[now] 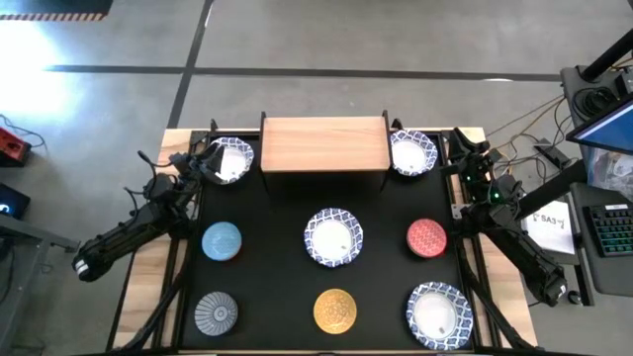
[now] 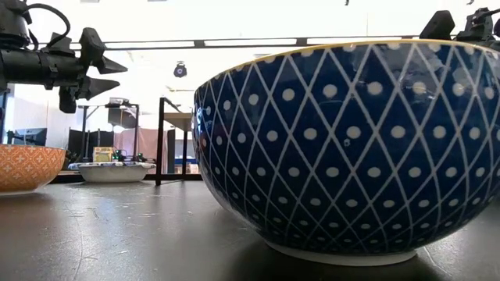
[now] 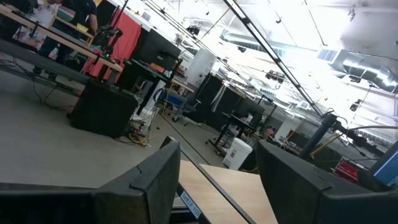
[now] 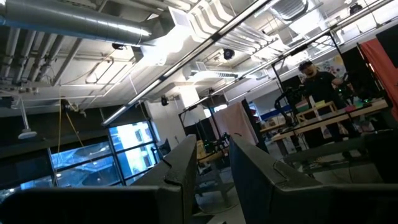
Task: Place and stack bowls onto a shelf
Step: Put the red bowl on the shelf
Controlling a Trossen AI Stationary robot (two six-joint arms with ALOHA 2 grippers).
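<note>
The left gripper (image 1: 205,163) hovers with open fingers by a white bowl (image 1: 230,159) just left of the bare shelf (image 1: 323,144), while the right gripper (image 1: 461,163), fingers parted, waits beside another white bowl (image 1: 412,153).

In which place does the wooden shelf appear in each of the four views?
High view: the shelf, top centre.
Low view: far back, left of centre.
Left wrist view: its light board between the left gripper's jaws.
Right wrist view: not in it.
Shared landmark: the white bowl beside the shelf, high and low views.
</note>
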